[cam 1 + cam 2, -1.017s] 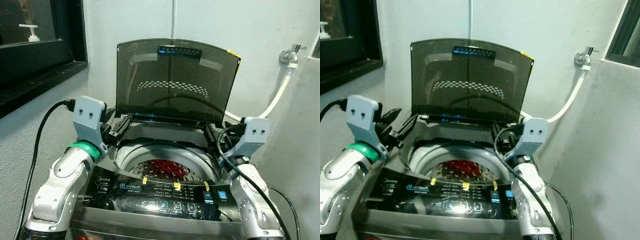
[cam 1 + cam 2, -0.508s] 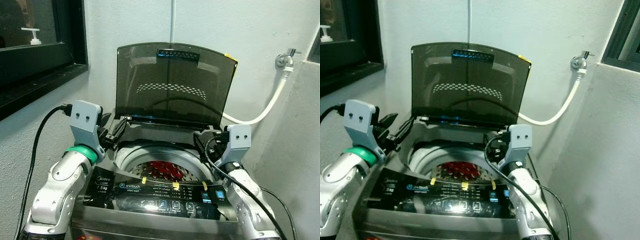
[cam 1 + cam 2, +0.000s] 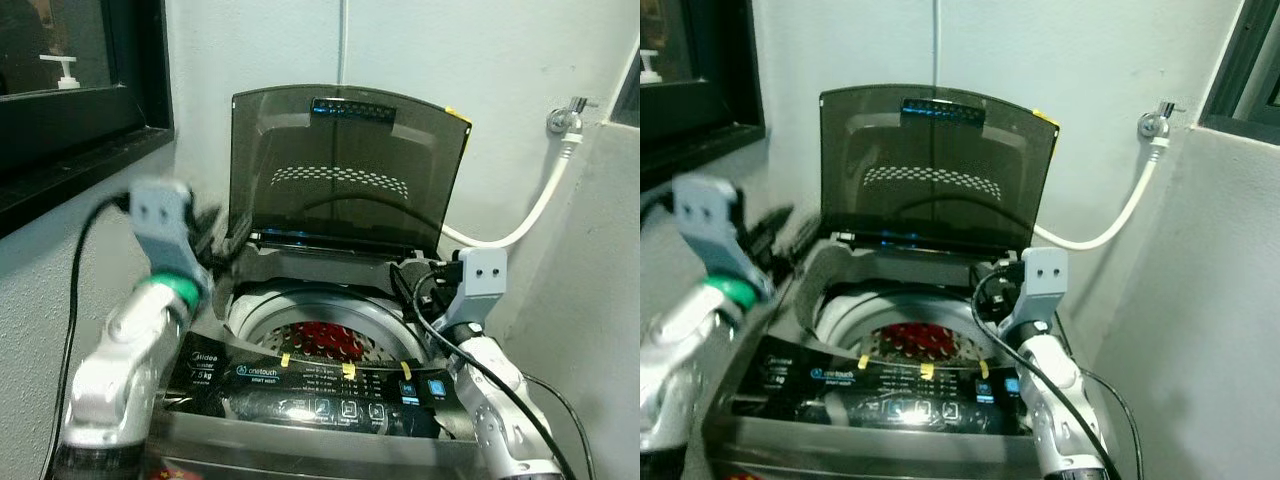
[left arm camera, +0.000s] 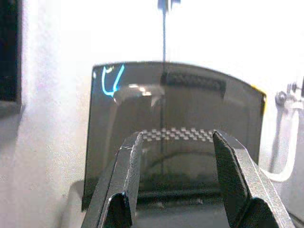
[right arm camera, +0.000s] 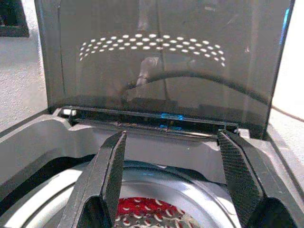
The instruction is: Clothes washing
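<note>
Left eye view: a top-loading washing machine (image 3: 300,400) stands against a pale wall, directly in front of the robot. Its smoked, see-through lid (image 3: 345,165) is raised and stands nearly upright at the back, its long edge running side to side. The round drum (image 3: 325,335) below is open to the top. Inside it, red clothing (image 3: 325,338) lies at the bottom, seen through the perforated metal wall. A dark control panel (image 3: 330,395) with 3 yellow tape strips runs along the front edge. A white hose (image 3: 535,205) curves from a wall tap (image 3: 562,115) down behind the machine.

The left gripper (image 4: 173,190) is raised at the machine's left rear corner, its 2 fingers spread apart with nothing between them, aimed at the lid. The right gripper (image 5: 173,175) hovers above the drum's right rim, fingers also spread wide and empty, pointing across the drum toward the lid.

Compared with half a second ago, the left arm has swung upward and is now motion-blurred; the right arm has barely shifted.
</note>
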Controlling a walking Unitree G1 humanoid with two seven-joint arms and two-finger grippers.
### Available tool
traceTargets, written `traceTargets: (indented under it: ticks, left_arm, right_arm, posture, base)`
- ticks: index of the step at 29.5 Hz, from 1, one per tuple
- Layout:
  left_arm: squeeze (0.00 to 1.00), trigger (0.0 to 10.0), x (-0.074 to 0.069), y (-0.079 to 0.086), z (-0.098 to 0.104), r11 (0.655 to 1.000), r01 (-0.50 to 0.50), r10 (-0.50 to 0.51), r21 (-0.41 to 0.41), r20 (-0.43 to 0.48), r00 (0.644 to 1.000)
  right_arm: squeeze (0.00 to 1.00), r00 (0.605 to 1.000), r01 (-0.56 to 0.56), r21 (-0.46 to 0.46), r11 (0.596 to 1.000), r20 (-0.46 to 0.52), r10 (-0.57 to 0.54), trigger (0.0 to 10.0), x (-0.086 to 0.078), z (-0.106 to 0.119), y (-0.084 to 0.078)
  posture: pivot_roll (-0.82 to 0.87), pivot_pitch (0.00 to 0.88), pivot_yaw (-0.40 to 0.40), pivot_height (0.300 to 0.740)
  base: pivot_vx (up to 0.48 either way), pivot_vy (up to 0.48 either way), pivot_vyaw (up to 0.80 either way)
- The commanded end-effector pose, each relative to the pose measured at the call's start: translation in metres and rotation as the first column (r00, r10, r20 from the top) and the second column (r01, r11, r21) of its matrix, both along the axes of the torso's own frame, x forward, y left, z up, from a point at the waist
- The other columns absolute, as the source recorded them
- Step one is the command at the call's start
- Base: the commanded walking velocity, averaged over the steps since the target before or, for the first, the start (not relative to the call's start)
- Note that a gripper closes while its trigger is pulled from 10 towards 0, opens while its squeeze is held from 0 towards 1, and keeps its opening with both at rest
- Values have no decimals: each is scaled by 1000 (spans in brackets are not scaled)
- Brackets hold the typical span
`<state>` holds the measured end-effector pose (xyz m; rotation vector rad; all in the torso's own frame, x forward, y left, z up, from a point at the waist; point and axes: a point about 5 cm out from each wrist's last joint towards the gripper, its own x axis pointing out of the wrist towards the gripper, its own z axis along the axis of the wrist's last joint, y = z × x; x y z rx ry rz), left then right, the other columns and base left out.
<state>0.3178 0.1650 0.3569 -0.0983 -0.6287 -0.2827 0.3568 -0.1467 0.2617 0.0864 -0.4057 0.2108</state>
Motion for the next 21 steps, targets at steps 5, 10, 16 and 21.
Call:
traceTargets:
  ticks: [5, 10, 16, 21]
  left_arm:
    - [0, 10000, -1, 0, -18, 989, -52, 56, 139, -26, 998]
    - [0, 10000, -3, -2, -36, 988, -44, 57, 150, -87, 995]
    - [0, 10000, -9, -17, -45, 980, -13, 32, 200, -90, 995]
    - [0, 10000, -11, -21, -46, 978, -7, 25, 208, -84, 996]
  right_arm:
    - [0, 1000, 6, 16, 1000, 6, -6, 10000, 0, 0, -2]
    - [0, 1000, 8, 20, 1000, 30, -9, 10000, -1, 5, -3]
    - [0, 991, 3, 32, 999, 137, -7, 10000, -5, 24, 0]
    - [0, 985, -10, 23, 1000, 173, 5, 10000, -7, 31, 3]
  posture:
    - [108, 9, -31, 740]
    - [112, 23, -45, 740]
    - [124, 30, -67, 740]
    - [127, 30, -72, 740]
  base:
    - [0, 0, 0]
    - [0, 0, 0]
    - [0, 0, 0]
    - [0, 0, 0]
